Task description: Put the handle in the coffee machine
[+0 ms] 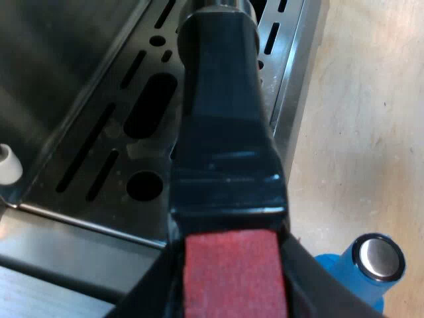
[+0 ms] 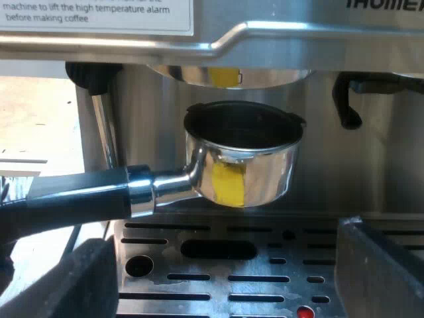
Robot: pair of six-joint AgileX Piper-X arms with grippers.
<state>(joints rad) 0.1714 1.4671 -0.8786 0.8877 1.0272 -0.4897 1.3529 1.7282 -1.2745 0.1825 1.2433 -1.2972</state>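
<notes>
The metal holder's dark handle [image 1: 222, 112] runs away from me over the machine's slotted drip tray [image 1: 99, 152], and its red end [image 1: 232, 278] sits between my own fingers. My left gripper [image 1: 232, 281] is shut on that handle end. From the other arm, the holder's round metal basket [image 2: 242, 169], with a yellow patch on its side, hangs just under the machine's brew head [image 2: 228, 74], apart from it. Its handle [image 2: 73, 199] reaches out sideways. My right gripper [image 2: 225, 285] stands open before the drip tray [image 2: 265, 265], with nothing between its fingers [image 2: 66, 281].
A blue tamper [image 1: 368, 265] with a metal face stands on the wooden table beside the machine's base. A steam wand [image 2: 106, 126] hangs close to the holder's handle. A dark spout [image 2: 348, 99] hangs on the basket's other side. A small white part [image 1: 8, 164] sits at the tray's edge.
</notes>
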